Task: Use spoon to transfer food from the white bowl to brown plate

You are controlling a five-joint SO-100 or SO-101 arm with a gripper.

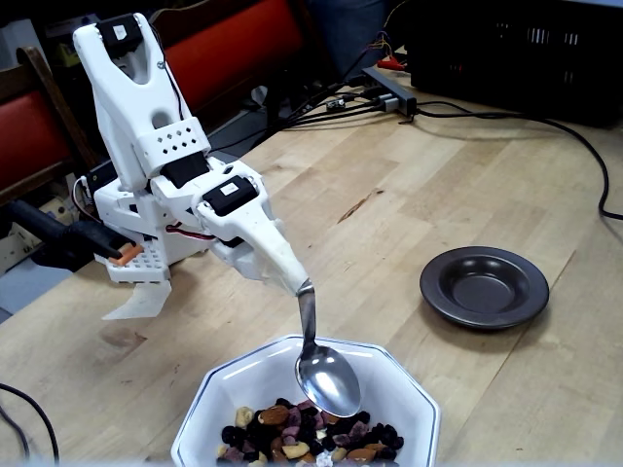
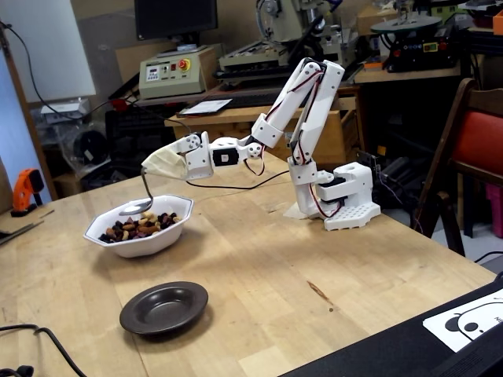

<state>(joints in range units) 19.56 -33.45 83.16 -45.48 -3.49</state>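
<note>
The spoon [image 1: 326,375], a rigid, light, polished metal piece, was carried by its taped handle end, which was wrapped in whitish tape onto the gripper [image 1: 292,277]; the tape hid the jaws, so their opening could not be read, though the spoon was plainly fixed there. Its smooth oval bowl would probably shed loose pieces if tipped, so a level carry seemed advisable. In both fixed views the spoon hung steeply down, its bowl inside the white bowl [image 1: 409,389], just above or barely touching the food [image 1: 302,438]; contact could not be settled. The food, a loose, dry mix of nuts and dried fruit, lay heaped at the near side of the white bowl and would likely roll easily. The ceramic bowl appeared heavy enough to stay put but breakable. The arm reached out from its base [image 2: 346,200], upper link raised, forearm sloping down. The brown plate [image 1: 484,285] sat empty on the table [image 1: 438,165], to the right, well apart.
</note>
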